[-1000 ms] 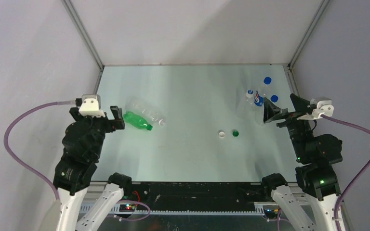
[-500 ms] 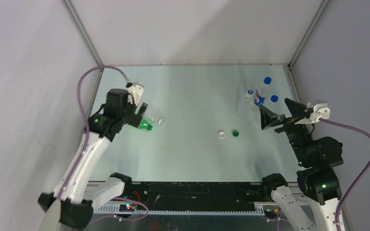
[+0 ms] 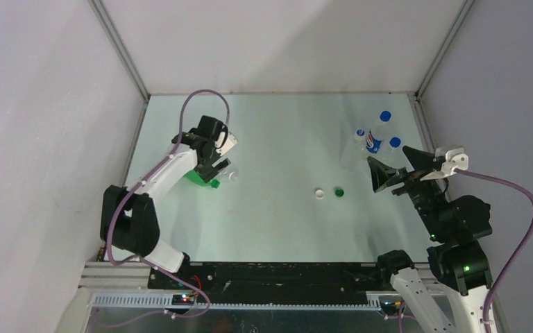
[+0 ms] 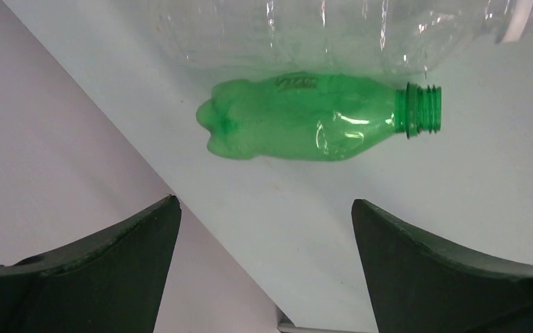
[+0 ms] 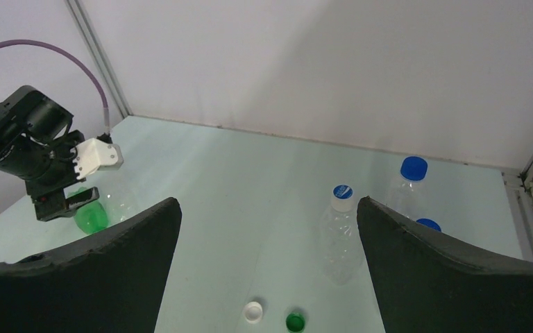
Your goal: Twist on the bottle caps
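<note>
Hovering over the green bottle (image 4: pixel 298 118), which lies on the table (image 4: pixel 493 180) at left, touching the clear bottle (image 4: pixel 319 35), the left claw (image 4: pixel 265 202) stands spread. Likely light, thin-walled, crushable: grip mid-body gently. Right claw (image 5: pixel 269 201) spread, empty.

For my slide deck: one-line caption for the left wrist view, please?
The left gripper, jaws open, hovers over the uncapped green bottle lying on its side beside the clear bottle.

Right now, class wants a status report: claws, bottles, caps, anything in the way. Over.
Left claw open above green bottle, lying uncapped beside clear bottle. Right claw open, empty, hovering. White cap, green cap loose, untouched. Nothing in the way.
</note>
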Controlling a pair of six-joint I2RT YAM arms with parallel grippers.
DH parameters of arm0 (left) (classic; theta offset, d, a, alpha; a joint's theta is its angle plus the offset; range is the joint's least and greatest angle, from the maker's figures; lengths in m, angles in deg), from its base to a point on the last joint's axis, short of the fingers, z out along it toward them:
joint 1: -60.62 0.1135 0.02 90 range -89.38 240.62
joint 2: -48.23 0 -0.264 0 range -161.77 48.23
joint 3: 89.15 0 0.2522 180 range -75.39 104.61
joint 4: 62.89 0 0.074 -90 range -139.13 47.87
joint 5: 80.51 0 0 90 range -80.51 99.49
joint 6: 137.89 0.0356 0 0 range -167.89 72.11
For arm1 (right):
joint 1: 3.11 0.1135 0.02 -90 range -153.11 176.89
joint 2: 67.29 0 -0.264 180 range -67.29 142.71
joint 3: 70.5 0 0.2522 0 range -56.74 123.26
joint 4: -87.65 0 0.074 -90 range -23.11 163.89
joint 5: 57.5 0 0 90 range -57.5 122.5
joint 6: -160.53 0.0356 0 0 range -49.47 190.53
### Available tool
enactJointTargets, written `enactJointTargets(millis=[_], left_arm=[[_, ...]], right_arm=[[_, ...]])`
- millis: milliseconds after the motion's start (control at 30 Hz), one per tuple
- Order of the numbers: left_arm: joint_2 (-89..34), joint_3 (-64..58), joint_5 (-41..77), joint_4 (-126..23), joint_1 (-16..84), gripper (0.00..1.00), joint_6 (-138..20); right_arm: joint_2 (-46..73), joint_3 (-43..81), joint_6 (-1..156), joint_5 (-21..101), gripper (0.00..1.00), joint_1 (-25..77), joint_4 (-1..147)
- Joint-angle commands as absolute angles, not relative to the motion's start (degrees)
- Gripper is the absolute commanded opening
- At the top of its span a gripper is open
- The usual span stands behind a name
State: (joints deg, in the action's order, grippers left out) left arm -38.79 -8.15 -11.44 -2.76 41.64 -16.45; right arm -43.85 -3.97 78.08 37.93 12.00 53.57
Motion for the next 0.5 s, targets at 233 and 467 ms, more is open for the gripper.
enactJointTargets(millis=[233, 467], left_arm=[[-48.1, -0.6, -8.6, -9.4, 41.1, 1.0, -11.4], [-54.9, 2.8, -3.5, -8.7, 40.1, 1.0, -10.4]], right_arm=[[-41.2, -2.1, 76.7, 38.8, 0.99, 11.9, 51.8], [-39.1, -2.1, 74.7, 38.2, 0.99, 11.9, 52.3]])
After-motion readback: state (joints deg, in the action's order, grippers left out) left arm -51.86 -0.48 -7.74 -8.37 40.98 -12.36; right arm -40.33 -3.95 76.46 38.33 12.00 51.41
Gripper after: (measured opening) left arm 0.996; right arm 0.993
